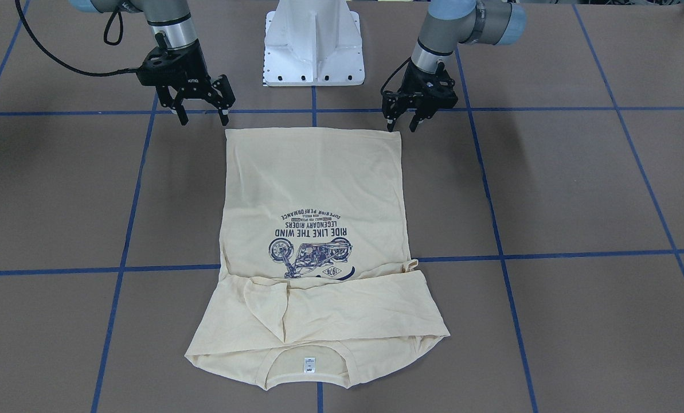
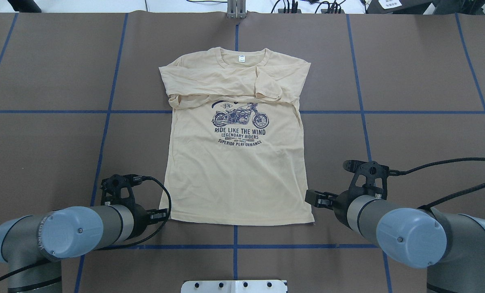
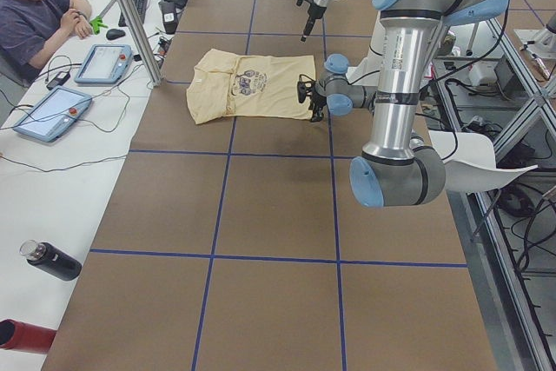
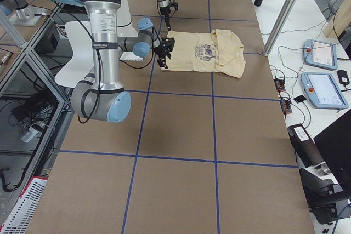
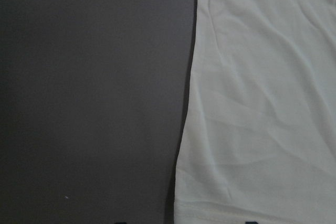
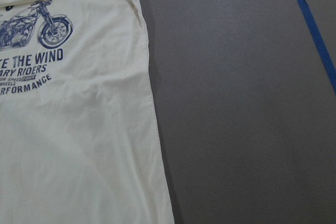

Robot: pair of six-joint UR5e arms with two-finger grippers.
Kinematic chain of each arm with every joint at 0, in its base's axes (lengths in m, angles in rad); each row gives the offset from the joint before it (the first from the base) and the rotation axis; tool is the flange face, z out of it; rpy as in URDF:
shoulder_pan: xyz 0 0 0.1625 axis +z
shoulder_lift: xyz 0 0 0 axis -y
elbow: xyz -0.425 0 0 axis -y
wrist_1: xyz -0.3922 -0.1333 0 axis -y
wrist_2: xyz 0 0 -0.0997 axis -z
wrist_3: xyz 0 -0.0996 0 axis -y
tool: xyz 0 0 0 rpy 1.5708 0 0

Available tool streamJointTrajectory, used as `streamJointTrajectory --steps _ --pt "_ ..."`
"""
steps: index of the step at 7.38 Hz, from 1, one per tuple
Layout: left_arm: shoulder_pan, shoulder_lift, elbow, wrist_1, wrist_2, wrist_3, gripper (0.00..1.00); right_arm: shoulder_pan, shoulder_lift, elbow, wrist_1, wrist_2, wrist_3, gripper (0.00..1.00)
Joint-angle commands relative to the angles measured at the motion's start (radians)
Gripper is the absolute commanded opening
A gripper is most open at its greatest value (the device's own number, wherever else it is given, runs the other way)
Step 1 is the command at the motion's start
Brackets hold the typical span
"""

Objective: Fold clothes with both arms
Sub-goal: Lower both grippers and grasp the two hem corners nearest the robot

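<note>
cream-yellow knit, the t-shirt (image 1: 313,178) lies flat and print-up mid-frame on the brown bench (image 1: 577,189). its sleeves are crossed over the chest and its hem is toward the top. the left claw (image 1: 402,121) hovers agape at the hem's right corner. the right claw (image 1: 203,117), spread wide and empty, is just beside the left corner. i'd have each pinch both layers at its corner, then lift evenly together.

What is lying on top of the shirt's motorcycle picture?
Both long sleeves are folded across the shirt, covering the top edge of the motorcycle print. Any print under them is hidden.
</note>
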Motion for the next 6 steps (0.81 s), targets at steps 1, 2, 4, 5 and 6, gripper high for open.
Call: streamJointTrajectory --steps 1,2,4,5,6 --pt "0.006 -0.010 0.010 0.000 -0.004 -0.006 0.37 -0.004 0.000 0.000 0.000 -0.007 0.001 0.99" --pt "0.006 -0.012 0.010 0.000 -0.004 -0.005 0.37 -0.004 0.000 0.000 0.000 -0.009 0.001 0.99" --pt "0.007 -0.019 0.035 0.001 -0.010 -0.003 0.37 -0.008 0.000 -0.003 0.000 -0.012 0.001 1.00" --pt "0.009 -0.025 0.046 0.001 -0.010 -0.001 0.37 -0.013 0.000 -0.005 0.000 -0.019 0.001 1.00" --pt "0.009 -0.026 0.046 0.001 -0.010 -0.001 0.37 -0.016 0.000 -0.005 0.000 -0.019 0.001 1.00"
